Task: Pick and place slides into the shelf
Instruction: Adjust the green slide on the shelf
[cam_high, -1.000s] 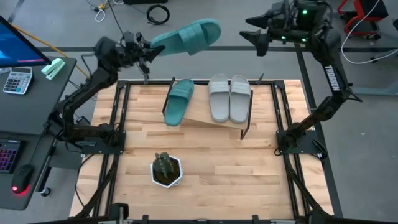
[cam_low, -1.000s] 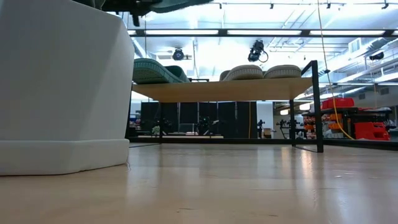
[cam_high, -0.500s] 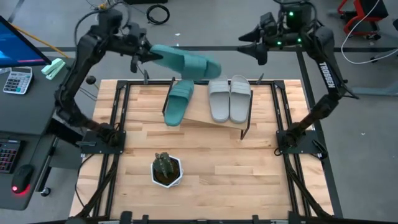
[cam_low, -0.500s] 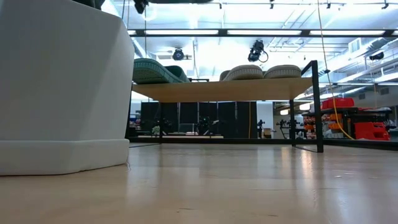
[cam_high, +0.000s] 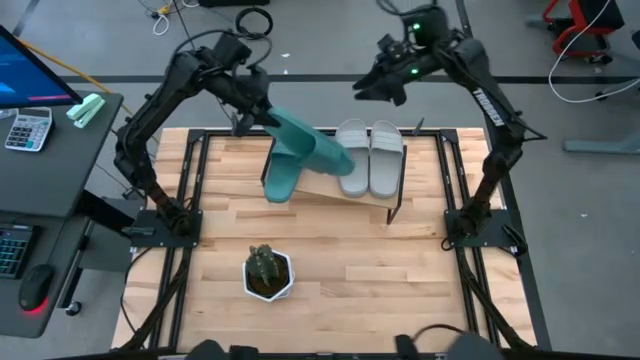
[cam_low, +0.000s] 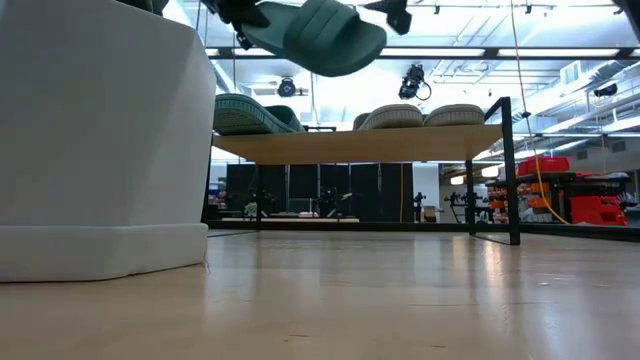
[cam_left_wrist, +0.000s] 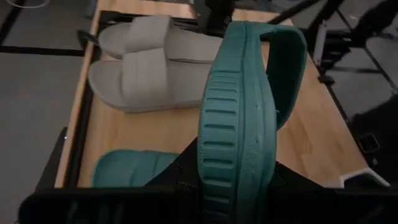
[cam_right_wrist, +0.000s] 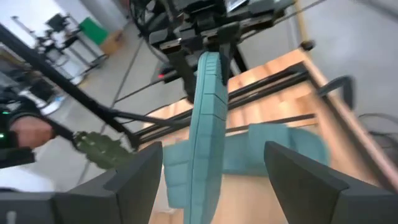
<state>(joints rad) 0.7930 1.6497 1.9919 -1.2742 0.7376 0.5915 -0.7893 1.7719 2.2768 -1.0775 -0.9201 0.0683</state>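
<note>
My left gripper (cam_high: 258, 108) is shut on a teal slide (cam_high: 312, 147) and holds it in the air over the shelf (cam_high: 316, 186), a low wooden plank on black legs. A second teal slide (cam_high: 285, 170) lies sole down on the shelf's left part. The grey-white pair (cam_high: 368, 155) lies side by side on its right part. My right gripper (cam_high: 366, 88) is open and empty beyond the shelf's far edge, facing the held slide. In the right wrist view its fingers (cam_right_wrist: 134, 180) stand wide apart, with the held slide (cam_right_wrist: 205, 118) seen edge-on farther off. My left gripper pinches the held slide's strapless end (cam_left_wrist: 239, 163) between its two fingers, one on each face of the sole. The fingers come from the table's far left, slanting down, along the slide. The slide is turned on its edge, strap end (cam_left_wrist: 285, 59) farthest out, clear of the shelf.
A small potted plant in a white pot (cam_high: 268, 272) stands on the table near its front edge and fills the left of the low view (cam_low: 100, 140). A black metal frame (cam_high: 190, 190) runs around the tabletop. A desk with a calculator (cam_high: 28, 128) stands to the left.
My left gripper has swung toward the near edge and down with the teal slide. The slide was high beyond the far edge and now hangs just above the shelf, slanting toward the near right. My right gripper has moved toward the table's left and the shelf.
</note>
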